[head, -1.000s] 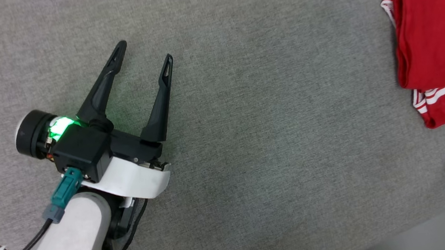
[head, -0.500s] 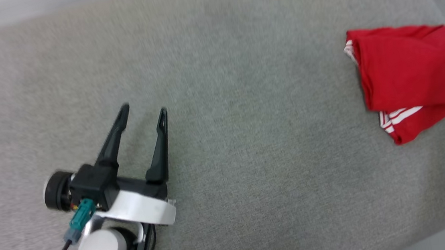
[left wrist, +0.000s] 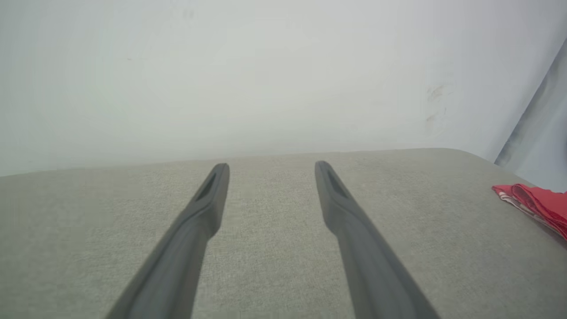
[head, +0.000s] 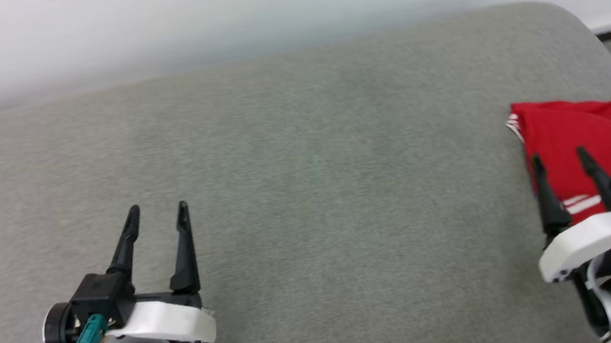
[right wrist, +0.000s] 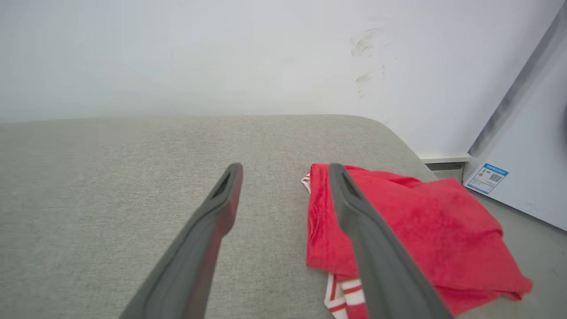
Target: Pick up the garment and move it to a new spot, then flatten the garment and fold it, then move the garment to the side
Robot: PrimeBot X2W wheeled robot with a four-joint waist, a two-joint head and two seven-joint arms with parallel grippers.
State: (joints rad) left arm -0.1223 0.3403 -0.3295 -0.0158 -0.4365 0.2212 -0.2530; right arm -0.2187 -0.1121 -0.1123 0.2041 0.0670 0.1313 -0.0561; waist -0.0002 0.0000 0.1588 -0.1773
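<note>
The garment [head: 584,130] is a red shirt with red-and-white striped trim, folded into a small bundle near the right end of the grey cushioned surface [head: 313,193]. It also shows in the right wrist view, the garment [right wrist: 421,221] lying just right of the fingers, and as a red edge, the garment [left wrist: 538,204], at the far right of the left wrist view. My right gripper [head: 558,157] hovers open over the garment's near left edge with nothing between its fingers. My left gripper [head: 158,209] stands open and empty over bare fabric at the lower left.
A white wall [head: 215,19] runs behind the surface. The surface's rounded right end [head: 598,41] drops off to a floor strip. A white appliance with a label [right wrist: 487,177] stands to the right of it.
The head camera has tilted up and swung right, so the wall came into view. The right gripper has come into the picture by the garment. The garment lies as it did.
</note>
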